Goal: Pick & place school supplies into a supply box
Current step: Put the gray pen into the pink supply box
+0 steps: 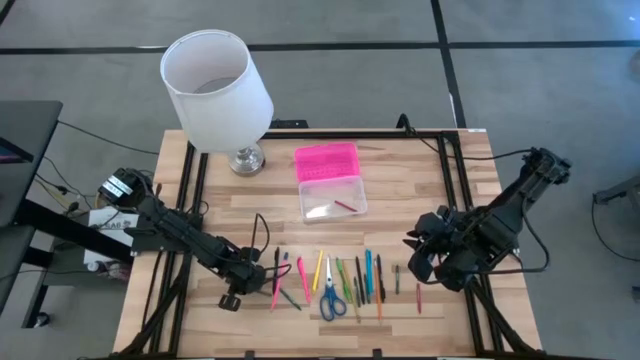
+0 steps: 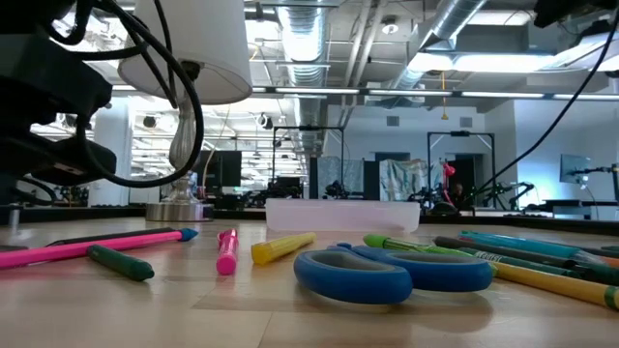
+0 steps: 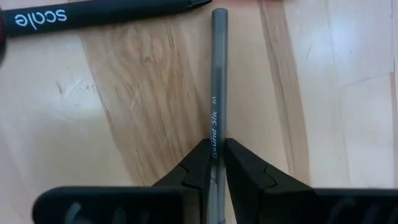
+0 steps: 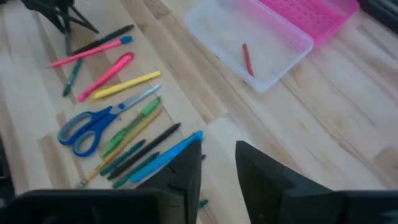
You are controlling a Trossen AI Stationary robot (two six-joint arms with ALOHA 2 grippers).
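While the right gripper [image 1: 415, 262] hangs idle above the right end of the row of supplies, its fingers parted around nothing, the left gripper [image 3: 217, 163] is low at the left end of the row and is clenched on a thin grey pen [image 3: 217, 81]. The pen runs straight out ahead of those fingertips across the wooden table [image 3: 112, 118], with a black pen [image 3: 93, 15] lying crosswise just beyond its far tip. This looks like the grasp step of one pick; whether the grey pen has left the wood cannot be told from this close view. The box [image 1: 332, 198] sits open well ahead of the left gripper, toward the middle of the table, its pink lid [image 1: 326, 161] folded back on the far side and a single red pencil [image 1: 345, 205] already inside. The rest of the supplies, including the blue scissors [image 1: 331, 298], lie beside the left gripper toward the right arm. The next move likely calls for a straight lift, a carry forward over the clear tray, and lining the pen up with the box's long side before letting go.
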